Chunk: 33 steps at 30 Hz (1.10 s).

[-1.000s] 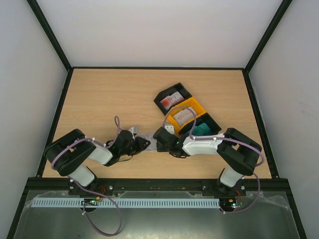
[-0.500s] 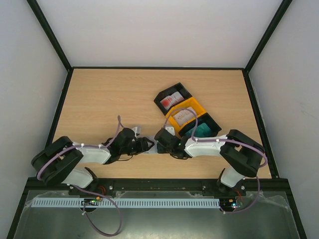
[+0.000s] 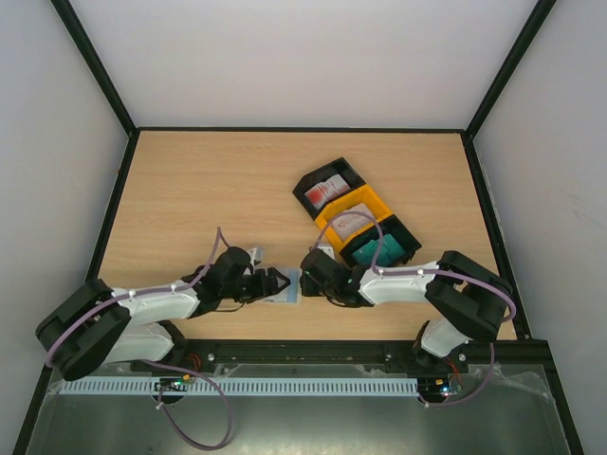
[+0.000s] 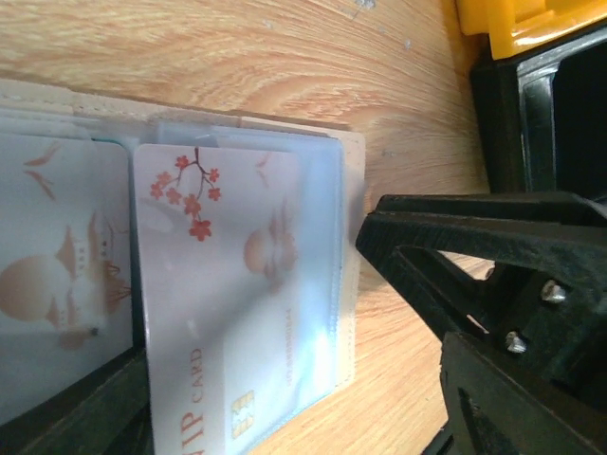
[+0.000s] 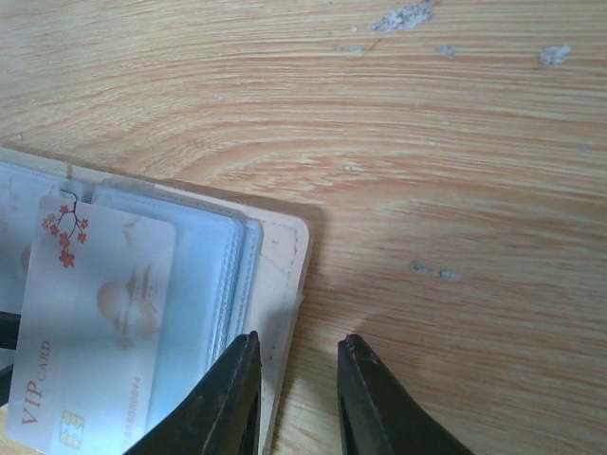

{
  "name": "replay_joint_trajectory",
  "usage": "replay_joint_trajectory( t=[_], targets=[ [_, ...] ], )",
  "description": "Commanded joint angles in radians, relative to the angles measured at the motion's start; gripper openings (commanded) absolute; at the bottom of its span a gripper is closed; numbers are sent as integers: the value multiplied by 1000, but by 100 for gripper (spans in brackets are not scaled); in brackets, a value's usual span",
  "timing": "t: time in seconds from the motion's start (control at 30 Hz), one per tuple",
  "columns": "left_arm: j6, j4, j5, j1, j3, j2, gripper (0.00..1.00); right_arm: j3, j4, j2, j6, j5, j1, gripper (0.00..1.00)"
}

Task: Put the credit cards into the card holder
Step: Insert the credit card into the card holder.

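Card holder (image 3: pixel 287 285) lies open near the table's (image 3: pixel 190 190) 6 o'clock edge. Two credit cards sit in it, long axis 12-to-6. The left gripper (image 3: pixel 275 282) is nearest it, fingers spread wide and released. The right gripper (image 5: pixel 296 343), barely parted, straddles the holder's 3 o'clock edge.

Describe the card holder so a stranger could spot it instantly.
On the wooden table, look near the front edge, between the left gripper and the right gripper. The card holder lies open there: flat, pale beige, clear pockets showing white cards, unlike the black and orange bins behind it.
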Motion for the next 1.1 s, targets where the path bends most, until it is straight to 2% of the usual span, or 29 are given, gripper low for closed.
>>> replay_joint_trajectory(
  t=[0.0, 0.2, 0.4, 0.63, 0.77, 0.87, 0.97, 1.07],
  targets=[
    [27, -104, 4, -5, -6, -55, 81, -23, 11, 12, 16, -24, 7, 21],
    [90, -322, -75, -5, 63, -93, 83, -30, 31, 29, 24, -23, 1, 12],
    [168, -536, -160, -5, 155, -113, 91, -30, 45, 39, 23, -23, -5, 11],
    [205, -616, -173, -5, 190, -119, 92, -46, 83, 36, 22, -55, -5, 11],
    [231, -651, -182, -5, 210, -118, 94, -62, 96, 6, 29, -56, -6, 16],
    [232, -641, -199, -5, 213, -118, 85, -65, 96, -5, 28, -54, -5, 17],
    [226, -599, -199, -5, 209, -91, 63, -70, 108, -2, 27, -72, -6, 17],
    [221, -575, -216, -5, 212, -49, 51, -78, 134, 2, 23, -112, -6, 17]
  ],
)
